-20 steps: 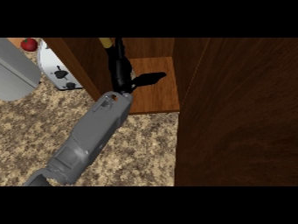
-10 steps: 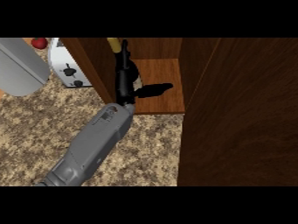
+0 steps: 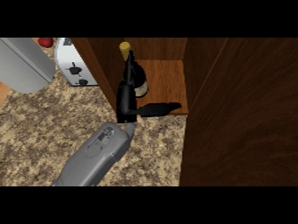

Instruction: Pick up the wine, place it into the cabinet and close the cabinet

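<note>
Dark glass wine bottle with a yellow cap point(image 3: 137, 74) is upright on the wooden shelf of the open brown wood cabinet point(image 3: 164, 83), near the shelf's left side, next to the cabinet's left wall

Only one arm in view: grey forearm point(image 3: 98, 153) comes up from the lower edge, ending in a black hand point(image 3: 130, 105) at the shelf's front edge. Which arm it is can't be settled from this view alone; it enters left of centre, so treating it as the left hand. The other hand is not visible

Hand state: fingers run up along the bottle's left side, against or overlapping its lower body, and the thumb sticks out to the right, away from the bottle, over the shelf front. Looks spread rather than wrapped round the bottle. Actual contact with the glass can't be confirmed, black on dark

Large dark brown cabinet door point(image 3: 254, 113) stands open, filling the right side

Left of the cabinet, on the speckled granite countertop point(image 3: 41, 127): white toaster with black knobs point(image 3: 74, 65), a small red object point(image 3: 45, 42) behind it, partly cut off, and a large grey rounded shape point(image 3: 15, 63) at the upper left
</note>
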